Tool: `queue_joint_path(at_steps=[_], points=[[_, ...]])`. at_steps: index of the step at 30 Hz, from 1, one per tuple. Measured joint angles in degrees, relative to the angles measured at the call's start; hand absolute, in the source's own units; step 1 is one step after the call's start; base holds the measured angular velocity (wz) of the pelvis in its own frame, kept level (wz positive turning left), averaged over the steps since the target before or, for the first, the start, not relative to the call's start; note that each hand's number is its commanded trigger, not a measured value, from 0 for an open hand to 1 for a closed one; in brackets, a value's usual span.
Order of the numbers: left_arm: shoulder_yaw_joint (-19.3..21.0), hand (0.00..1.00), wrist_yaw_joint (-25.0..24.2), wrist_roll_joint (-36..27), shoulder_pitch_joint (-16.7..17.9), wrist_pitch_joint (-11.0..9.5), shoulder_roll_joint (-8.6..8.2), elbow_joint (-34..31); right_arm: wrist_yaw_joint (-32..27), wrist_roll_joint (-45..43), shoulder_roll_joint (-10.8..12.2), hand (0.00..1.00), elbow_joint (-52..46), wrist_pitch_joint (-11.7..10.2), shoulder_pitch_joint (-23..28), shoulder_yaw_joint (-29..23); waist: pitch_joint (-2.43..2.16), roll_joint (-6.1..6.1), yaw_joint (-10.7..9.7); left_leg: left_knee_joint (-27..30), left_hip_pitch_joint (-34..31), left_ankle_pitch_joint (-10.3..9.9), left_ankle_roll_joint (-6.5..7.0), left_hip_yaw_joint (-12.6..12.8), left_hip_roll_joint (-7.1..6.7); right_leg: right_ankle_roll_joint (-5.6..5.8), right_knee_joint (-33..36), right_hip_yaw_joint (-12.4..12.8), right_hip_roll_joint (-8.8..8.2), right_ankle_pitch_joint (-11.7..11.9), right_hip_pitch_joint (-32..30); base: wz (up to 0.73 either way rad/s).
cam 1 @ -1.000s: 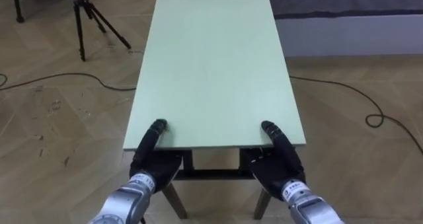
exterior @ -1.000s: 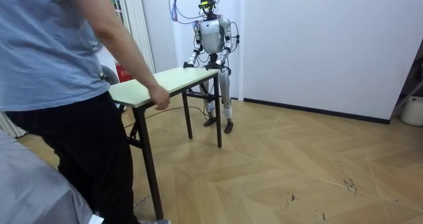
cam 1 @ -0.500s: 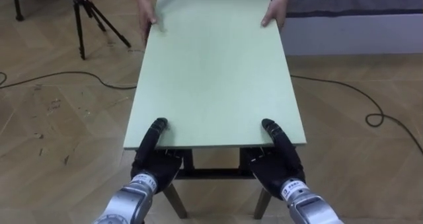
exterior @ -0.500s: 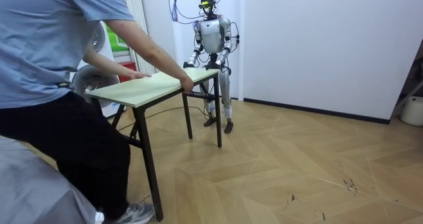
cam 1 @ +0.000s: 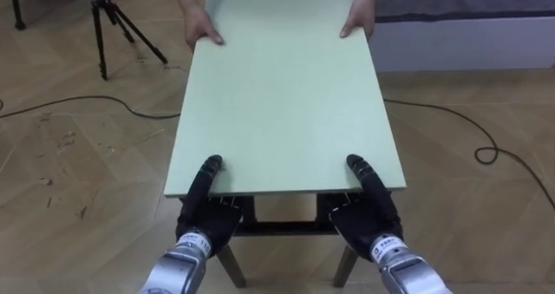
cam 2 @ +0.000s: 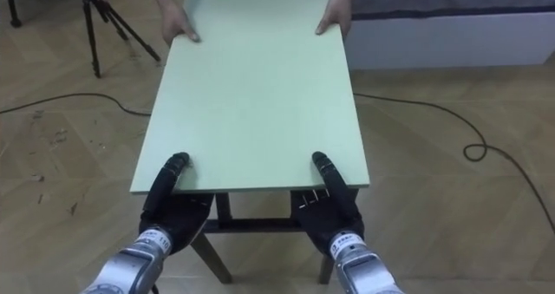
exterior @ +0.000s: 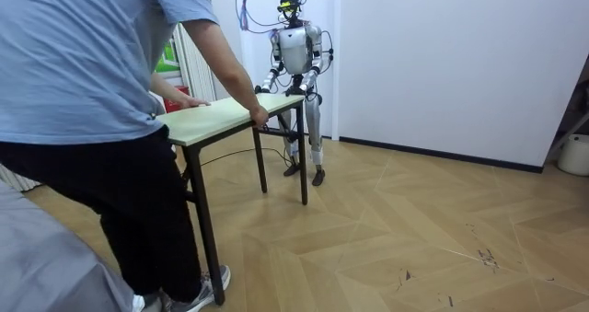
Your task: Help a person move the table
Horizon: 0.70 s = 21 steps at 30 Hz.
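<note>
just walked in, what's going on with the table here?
The robot stands at one short end of the pale green table, with its left hand and right hand clamped on the near edge, thumbs on top. A person holds the far end with both hands. It looks like a joint carry.

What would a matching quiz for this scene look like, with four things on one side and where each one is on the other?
Things:
1. left hand
2. right hand
3. person's hands
4. tripod

Places:
A. on the floor, left of the table
B. table's far end
C. table's near edge, right corner
D. table's near edge, left corner

Pairs: 1-D, 2-C, 3-B, 4-A
</note>
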Motion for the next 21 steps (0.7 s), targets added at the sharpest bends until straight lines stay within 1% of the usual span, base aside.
queue_joint_path(at_steps=[2, 4, 6, 7, 9, 12, 15, 17, 18, 20, 21], points=[[-0.4, 1.0, -0.6, 0.0, 0.4, 0.0, -0.08, 0.0, 0.0, -0.6, 0.0, 1.0, -0.8, -0.4, 0.4, 0.0, -0.15, -0.24, 0.1, 0.0, 0.3, 0.0, 0.0, 0.0, 0.0, -0.01, 0.1, 0.0, 0.0, 0.0, 0.3, 0.0], [-0.5, 1.0, -0.9, -0.1, 0.6, 0.0, -0.08, -0.4, 0.0, -0.7, -0.1, 1.0, -1.7, -0.4, 0.6, 0.0, -0.19, -0.29, 0.1, 0.0, 0.4, 0.0, 0.0, 0.0, 0.0, -0.01, 0.0, 0.0, 0.0, 0.0, 0.4, 0.0], [-1.1, 1.0, -1.0, 0.0, 1.7, -0.6, -0.06, -2.2, 0.0, -0.7, 0.1, 1.0, -3.9, -0.4, 1.9, 0.1, -0.21, -0.25, 0.1, 0.0, 0.4, 0.0, 0.0, 0.0, 0.0, -0.01, 0.0, 0.0, 0.0, 0.0, 0.4, 0.0], [-1.7, 1.0, -1.3, 0.0, 2.2, -1.2, 0.09, -3.1, 0.0, -0.6, 0.5, 1.0, -5.3, -0.6, 2.8, 0.1, -0.23, -0.22, 0.1, 0.0, 0.4, 0.0, 0.0, 0.0, 0.0, -0.01, 0.0, 0.0, 0.0, 0.0, 0.4, 0.0], [-2.1, 1.0, -1.5, -0.1, 2.7, -1.5, 0.21, -4.2, 0.0, -0.6, 0.8, 1.0, -6.6, -1.0, 3.6, 0.1, -0.24, -0.22, 0.1, 0.0, 0.4, 0.0, 0.0, 0.0, 0.0, -0.01, 0.0, 0.0, 0.0, 0.0, 0.4, 0.0], [-3.0, 1.0, -1.5, -0.6, 4.1, -2.0, 0.28, -6.3, 0.2, -0.6, 0.6, 1.0, -8.3, -1.1, 4.6, 0.2, -0.25, -0.23, 0.0, 0.0, 0.4, 0.0, 0.0, 0.0, 0.0, -0.01, 0.0, 0.0, 0.0, 0.0, 0.4, 0.0], [-4.7, 1.0, -1.5, -0.6, 5.7, -3.3, 0.34, -8.4, 0.9, -0.7, 0.8, 1.0, -9.8, -2.2, 5.8, 0.7, -0.29, -0.18, 0.1, 0.0, 0.4, 0.0, 0.0, 0.1, 0.01, -0.01, 0.0, 0.0, 0.0, 0.0, 0.4, 0.0], [-6.3, 1.0, -1.5, -0.6, 7.2, -5.3, 0.3, -11.1, 0.9, -0.7, 0.9, 1.0, -12.6, -2.7, 7.6, 0.9, -0.3, -0.19, 0.2, 0.0, 0.4, 0.0, 0.0, 0.3, 0.02, -0.01, 0.0, 0.2, -0.02, 0.0, 0.3, -0.02], [-6.6, 1.0, -1.6, -0.6, 7.5, -5.6, 0.28, -11.6, 0.9, -0.6, 1.0, 1.0, -13.3, -3.1, 8.2, 1.2, -0.3, -0.18, 0.2, 0.0, 0.4, 0.0, 0.0, 0.4, 0.02, -0.01, 0.0, 0.3, -0.02, 0.0, 0.3, -0.08], [-6.9, 1.0, -2.1, -0.6, 8.8, -6.3, 0.28, -13.6, 0.9, -0.7, 1.2, 1.0, -14.9, -5.4, 9.0, 3.0, -0.35, -0.19, 0.1, 0.0, 0.0, 0.0, 0.0, 0.7, 0.05, -0.01, 0.3, 0.7, -0.02, 0.0, -0.4, -0.08], [-7.1, 1.0, -2.1, -0.7, 9.0, -6.4, 0.29, -13.9, 1.0, -0.9, 1.2, 1.0, -15.2, -5.9, 9.2, 3.1, -0.35, -0.19, 0.0, -0.1, 0.0, 0.0, 0.0, 0.7, 0.05, -0.01, 0.4, 0.7, -0.03, 0.0, -0.4, 0.0]])
